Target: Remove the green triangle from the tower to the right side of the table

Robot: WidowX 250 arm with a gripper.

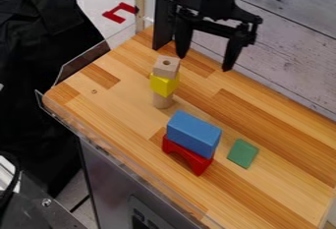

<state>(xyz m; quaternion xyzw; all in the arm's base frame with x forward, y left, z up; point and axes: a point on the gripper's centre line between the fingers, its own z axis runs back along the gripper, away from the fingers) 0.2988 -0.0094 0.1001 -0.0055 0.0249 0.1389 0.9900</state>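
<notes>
One green piece [243, 153] lies on the desk [282, 174], just beside the right-hand end of a blue block [193, 130] and on no tower. It shows a four-sided face, so I judge it may be the triangle seen along its slope, though its full shape I cannot tell. If it is, the removal looks done, and the chief risk is needless handling: a grasp on a sloping face could slip and send it skidding.

The blue block sits on a red arch [199, 165]. An approach to the green piece that comes down too near it could clip the blue block's end and tip it off, since the arch gives it only a narrow seat.

Farther off towards the wall end stands a slimmer stack: a wooden cylinder [162, 101] upright on the desk, a yellow block [164, 84] on that, and a pale wooden block [166, 67] with a hole on top. This one seems the likelier to fall, being tall on a small foot.

The end effector [205, 63] hangs over the back of the desk, its two fingers spread apart and nothing between them. Its nearer finger is close to the slim stack in this view, so a low sideways sweep could knock that over
</notes>
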